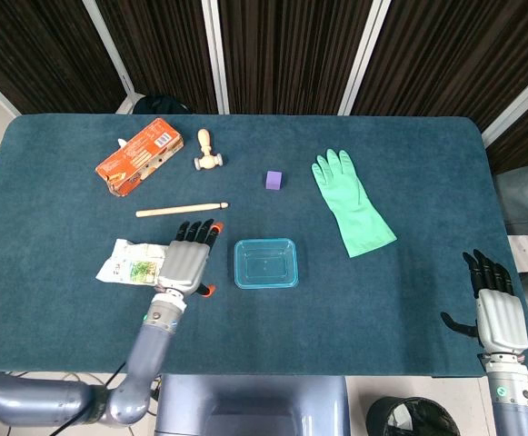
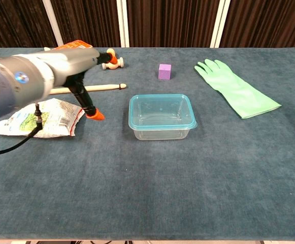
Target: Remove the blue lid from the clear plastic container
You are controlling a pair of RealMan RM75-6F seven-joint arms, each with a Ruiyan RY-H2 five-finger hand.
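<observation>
The clear plastic container stands at the table's middle with its blue lid seated on top. My left hand hovers just left of it, over the right end of a snack bag, fingers spread and holding nothing. In the chest view the left hand fills the upper left, its orange thumb tip a short way from the container, not touching. My right hand hangs open over the table's near right corner, far from the container.
A snack bag lies under my left hand. Behind it are a wooden stick, an orange carton and a small wooden mallet. A purple cube and a green rubber glove lie behind and right of the container.
</observation>
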